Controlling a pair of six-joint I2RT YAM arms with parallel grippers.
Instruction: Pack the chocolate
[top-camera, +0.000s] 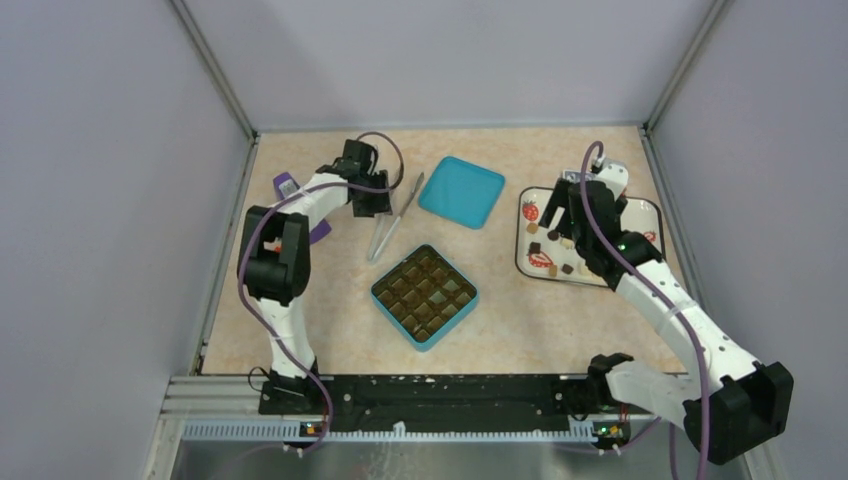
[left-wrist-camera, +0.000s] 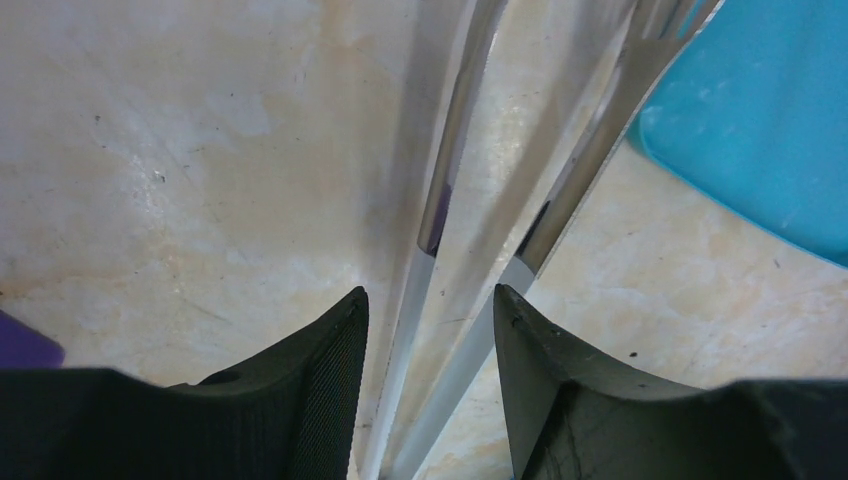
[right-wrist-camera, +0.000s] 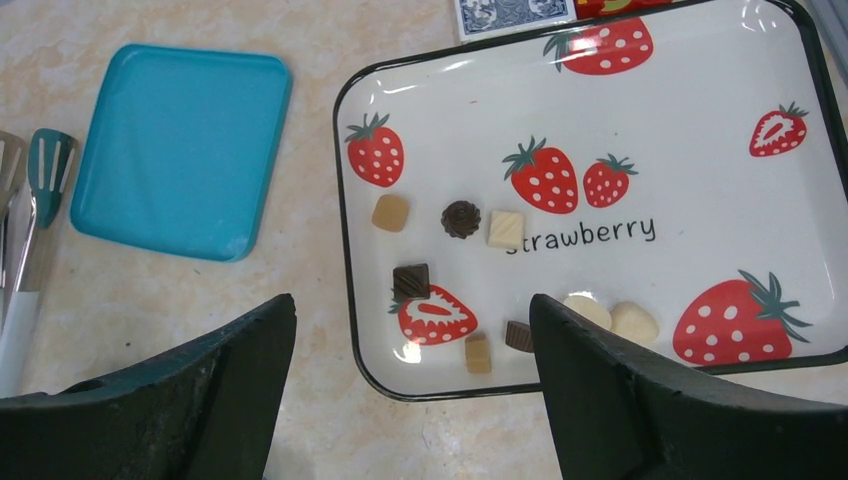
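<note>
Straddling the tongs (left-wrist-camera: 457, 130), my left gripper (left-wrist-camera: 430, 300) stands with jaws parted.
Right gripper (right-wrist-camera: 412, 305): jaws wide above the chocolate (right-wrist-camera: 461, 218) on the tray (right-wrist-camera: 700, 150).

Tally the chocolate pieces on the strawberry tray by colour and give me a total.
Dark brown pieces: 3
Tan pieces: 2
Cream pieces: 3
Total: 8, all lying on the strawberry tray.
</note>
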